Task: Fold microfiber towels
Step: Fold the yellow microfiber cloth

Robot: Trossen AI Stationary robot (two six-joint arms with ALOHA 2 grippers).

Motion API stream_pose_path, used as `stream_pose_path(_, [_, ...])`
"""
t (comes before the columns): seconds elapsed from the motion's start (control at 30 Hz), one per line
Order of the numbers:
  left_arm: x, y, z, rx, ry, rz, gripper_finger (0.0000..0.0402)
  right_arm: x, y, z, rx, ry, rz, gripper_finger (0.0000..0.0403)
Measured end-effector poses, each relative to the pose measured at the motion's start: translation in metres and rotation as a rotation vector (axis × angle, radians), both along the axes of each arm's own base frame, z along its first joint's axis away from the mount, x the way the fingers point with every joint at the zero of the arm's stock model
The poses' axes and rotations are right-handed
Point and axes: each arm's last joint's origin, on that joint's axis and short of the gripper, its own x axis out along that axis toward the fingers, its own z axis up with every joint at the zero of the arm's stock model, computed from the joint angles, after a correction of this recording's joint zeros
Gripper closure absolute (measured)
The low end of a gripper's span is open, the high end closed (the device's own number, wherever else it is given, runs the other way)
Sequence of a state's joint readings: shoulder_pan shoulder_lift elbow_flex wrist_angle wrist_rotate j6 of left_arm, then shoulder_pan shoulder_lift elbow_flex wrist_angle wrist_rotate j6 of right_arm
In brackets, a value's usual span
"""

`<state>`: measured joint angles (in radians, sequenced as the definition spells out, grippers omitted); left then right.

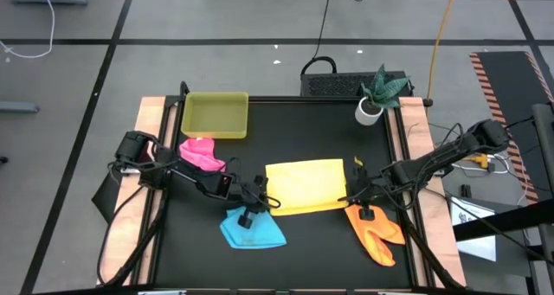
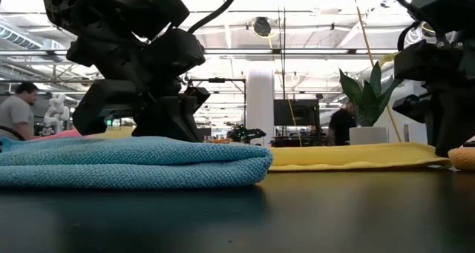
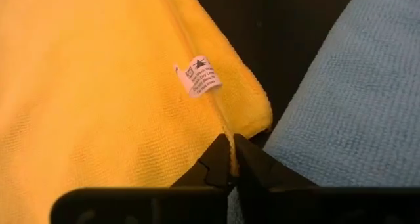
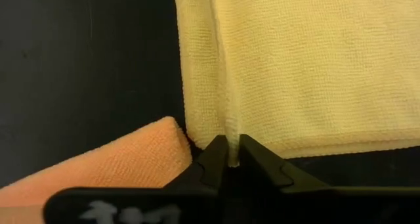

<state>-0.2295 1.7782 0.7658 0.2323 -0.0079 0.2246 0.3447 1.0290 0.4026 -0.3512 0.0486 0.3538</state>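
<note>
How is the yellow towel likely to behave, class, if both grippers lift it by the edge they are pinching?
Probably floppy: the yellow towel lies flat and folded, and its edge puckers between the left gripper fingers and in the right gripper. Likely light, being thin cloth. Its nap suggests little slipping.

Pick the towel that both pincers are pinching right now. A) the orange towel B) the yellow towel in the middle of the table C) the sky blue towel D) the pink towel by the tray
B: the left pincer and the right pincer each show a thin ridge of the yellow towel caught between their tips, at its two near corners; the other towels lie apart from the tips.
</note>
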Motion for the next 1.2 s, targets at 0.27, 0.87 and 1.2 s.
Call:
stream_pose_path(0.27, [0.001, 0.0, 0.001, -0.034, -0.003, 0.032, 0.0289, -0.001, 0.001, 0.002, 0.063, 0.003, -0.001, 0.0289])
stream_pose_path(0.87, [0.008, 0.046, 0.023, -0.077, -0.093, 0.16, 0.0247, 0.009, -0.015, 0.005, 0.127, -0.153, -0.097, 0.0353])
stream_pose_path(1.2, [0.002, 0.092, 0.003, 0.04, 0.036, 0.474, 0.0305, 0.01, -0.042, -0.018, -0.006, -0.07, -0.213, 0.0391])
